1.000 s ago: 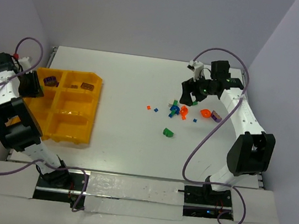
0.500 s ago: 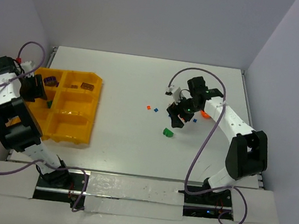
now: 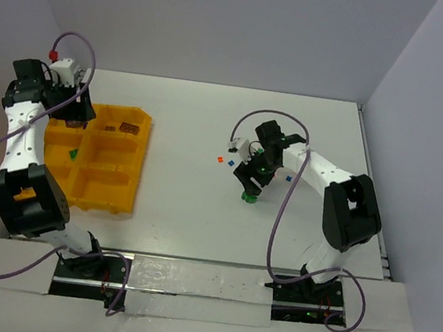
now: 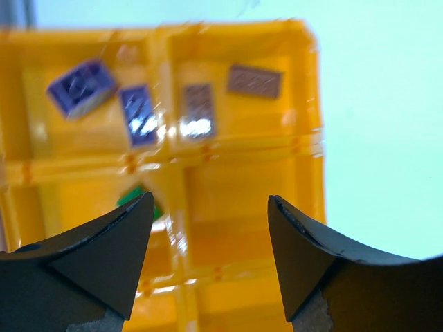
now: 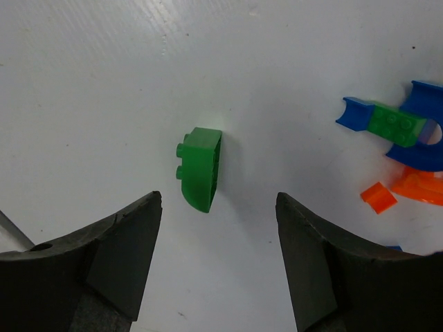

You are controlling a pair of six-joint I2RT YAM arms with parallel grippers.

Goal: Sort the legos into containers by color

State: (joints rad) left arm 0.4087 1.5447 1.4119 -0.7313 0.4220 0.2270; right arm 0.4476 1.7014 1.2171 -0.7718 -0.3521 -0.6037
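The yellow-orange tray [image 3: 109, 175] lies at the left. Its far bins hold purple and brown bricks [image 4: 82, 84] and its middle-left bin holds a green bit [image 4: 138, 200]. My left gripper [image 3: 69, 103] hovers open and empty over the tray's far end; in the left wrist view [image 4: 211, 207] the tray shows between its fingers. My right gripper [image 3: 251, 180] is open just above a green curved brick [image 5: 201, 168], which lies on the table slightly beyond and left of the gap between the fingers [image 5: 218, 200]. Blue pieces [image 5: 422, 104], a green brick [image 5: 394, 123] and orange bits [image 5: 379, 196] lie to its right.
A tiny orange-red bit [image 3: 220, 159] and two blue bits [image 3: 230, 162] [image 3: 288, 177] lie loose on the white table. The right arm covers most of the loose pile in the top view. Grey walls stand close on both sides.
My left gripper swung from the tray's left side to over its far end. My right gripper moved from the far side of the pile toward the near left, down over the green curved brick.
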